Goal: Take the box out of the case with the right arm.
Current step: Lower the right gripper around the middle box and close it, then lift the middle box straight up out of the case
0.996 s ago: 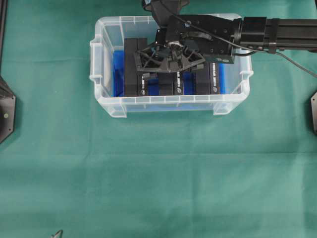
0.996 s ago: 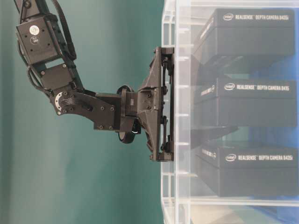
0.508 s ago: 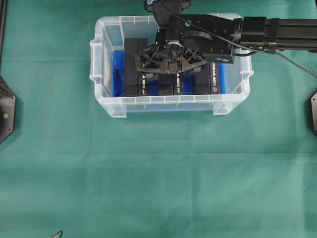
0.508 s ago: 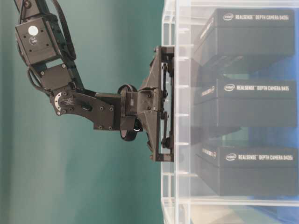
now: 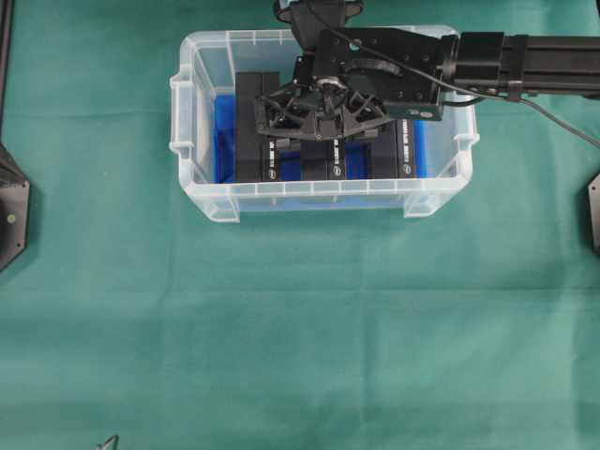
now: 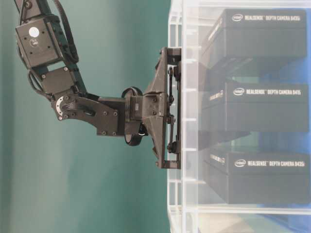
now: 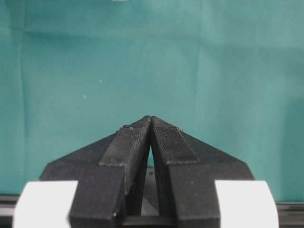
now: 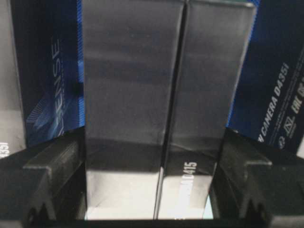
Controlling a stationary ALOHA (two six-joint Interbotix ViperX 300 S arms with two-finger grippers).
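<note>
The right hand [image 5: 319,120] is down inside the case [image 5: 202,141], its fingers [image 8: 52,166] closed partway against the two outer faces of the middle box [image 8: 152,109]; in the wrist view no gap shows at either side. That box stands on edge among the three in the case, between the left box [image 5: 255,131] and the right box [image 5: 403,150], in the middle toward the near wall.

To do this step well, I judge the lift should go straight up, slowly, until the box clears the rim. The neighbours stand close, so any sideways drift could drag one along or tip it. The grip looks square across the box (a seam runs down its face, so it may be a sleeve over an inner tray, and a firm squeeze would guard against the parts sliding apart).

The boxes are matt black card, flat-sided and sharp-cornered, with white lettering and blue graphics. The case is clear, slightly cloudy plastic with moulded rim handles and a bright blue sheet on its floor. It sits on a green cloth [image 5: 300,328] covering the bench.

The left hand [image 7: 150,124] is closed, tips touching, holding nothing.
</note>
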